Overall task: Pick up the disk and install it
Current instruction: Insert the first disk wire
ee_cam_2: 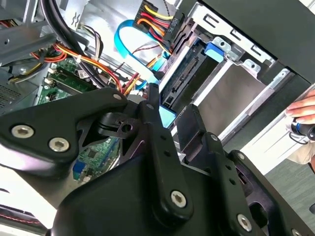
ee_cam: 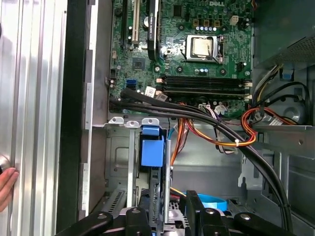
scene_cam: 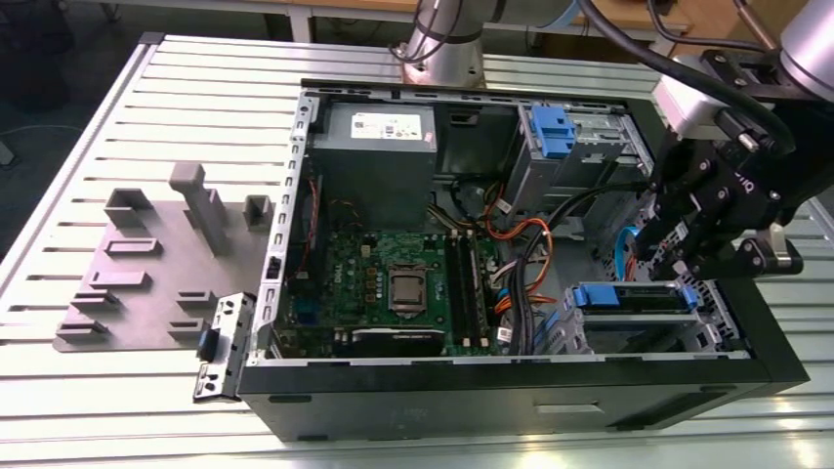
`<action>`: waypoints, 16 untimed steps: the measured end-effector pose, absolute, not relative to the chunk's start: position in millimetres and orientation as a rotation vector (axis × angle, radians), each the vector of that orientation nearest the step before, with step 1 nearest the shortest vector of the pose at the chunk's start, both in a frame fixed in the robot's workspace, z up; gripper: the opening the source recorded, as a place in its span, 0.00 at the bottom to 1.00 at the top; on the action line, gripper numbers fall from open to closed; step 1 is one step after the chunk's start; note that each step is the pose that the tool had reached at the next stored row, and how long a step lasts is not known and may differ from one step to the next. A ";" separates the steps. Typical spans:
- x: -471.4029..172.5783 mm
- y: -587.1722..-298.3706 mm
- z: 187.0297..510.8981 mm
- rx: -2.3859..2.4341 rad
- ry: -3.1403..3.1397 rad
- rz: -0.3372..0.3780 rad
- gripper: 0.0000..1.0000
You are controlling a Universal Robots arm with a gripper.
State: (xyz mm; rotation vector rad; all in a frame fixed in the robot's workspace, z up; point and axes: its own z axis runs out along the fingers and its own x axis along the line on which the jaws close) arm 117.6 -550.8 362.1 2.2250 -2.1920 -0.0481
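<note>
In the exterior view, clocked from the middle of the case (scene_cam: pixel 495 401): the cable bundle (scene_cam: pixel 521 239) crosses the centre. The power-supply box (scene_cam: pixel 378 147) blocks 11 o'clock. The drive cage (scene_cam: pixel 646 334) holding the disk (scene_cam: pixel 636 296) fills 4 o'clock. Open room lies above the motherboard (scene_cam: pixel 391 283) at 9 o'clock.

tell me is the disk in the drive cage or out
In: the disk sits slotted inside the grey drive cage, blue tab at the opening.

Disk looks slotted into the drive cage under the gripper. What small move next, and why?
Probably a short press straight down: the disk stands in the drive cage, the gripper right over its upward edge, its blue tab near the cage mouth; whether it is fully home cannot be told.
</note>
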 end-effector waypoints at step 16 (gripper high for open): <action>127.8 -544.9 350.6 2.226 -2.191 -0.048 0.42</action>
